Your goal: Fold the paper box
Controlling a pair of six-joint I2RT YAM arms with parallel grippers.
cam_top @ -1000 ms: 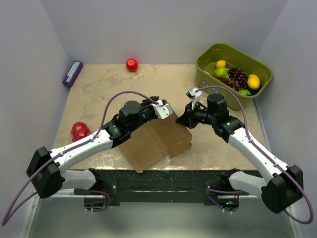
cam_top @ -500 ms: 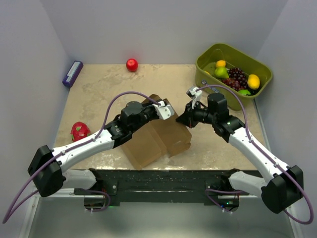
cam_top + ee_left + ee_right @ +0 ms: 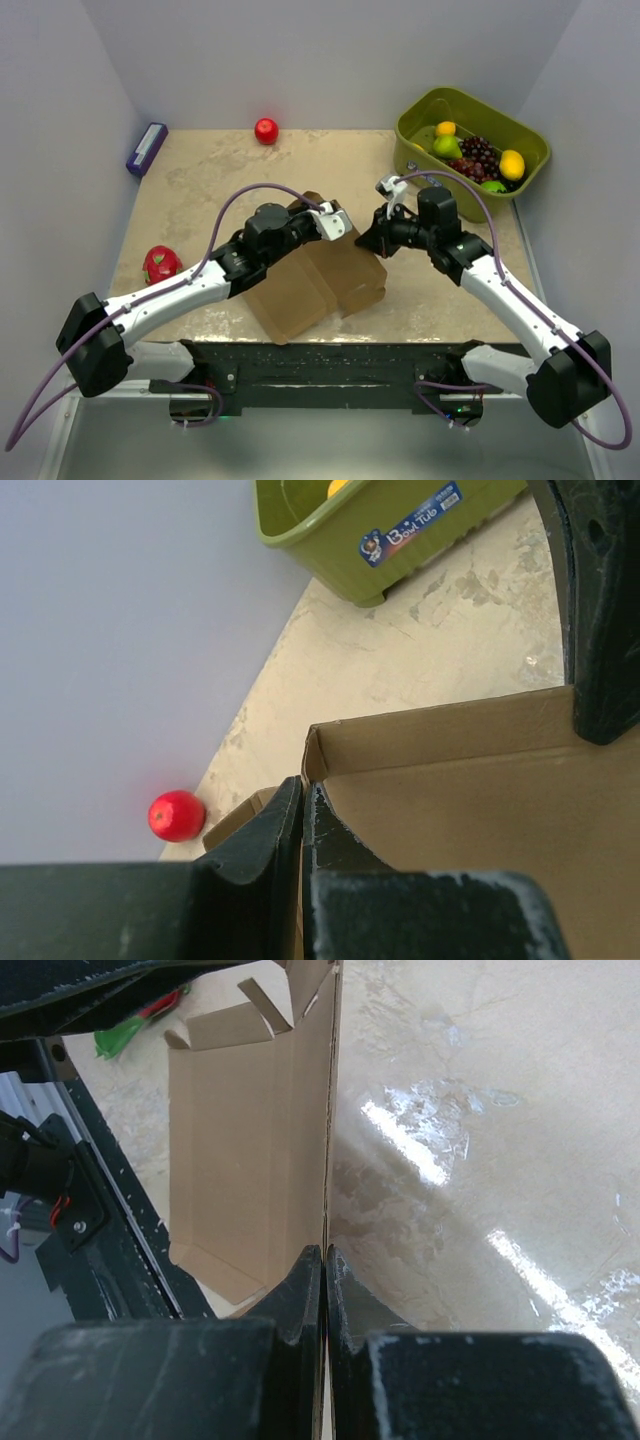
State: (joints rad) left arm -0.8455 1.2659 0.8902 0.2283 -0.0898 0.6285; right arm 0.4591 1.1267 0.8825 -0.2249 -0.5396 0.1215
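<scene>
The paper box (image 3: 318, 278) is a plain brown cardboard sheet, partly raised, in the middle of the table near the front edge. My left gripper (image 3: 336, 224) is shut on an upright wall at its far left corner; in the left wrist view the fingers (image 3: 290, 825) pinch that thin wall, with the box (image 3: 470, 810) opening to the right. My right gripper (image 3: 368, 240) is shut on the box's right edge. In the right wrist view its fingertips (image 3: 312, 1265) clamp the upright panel (image 3: 250, 1150) edge-on.
An olive-green bin (image 3: 520, 170) with fruit stands at the back right and shows as a bin (image 3: 390, 540) in the left wrist view. A red ball (image 3: 266, 131) lies at the back, a purple block (image 3: 147, 148) far left, a red-green toy fruit (image 3: 160, 264) at the left.
My left gripper has closed on the box's far-left wall. The right arm holds still.
</scene>
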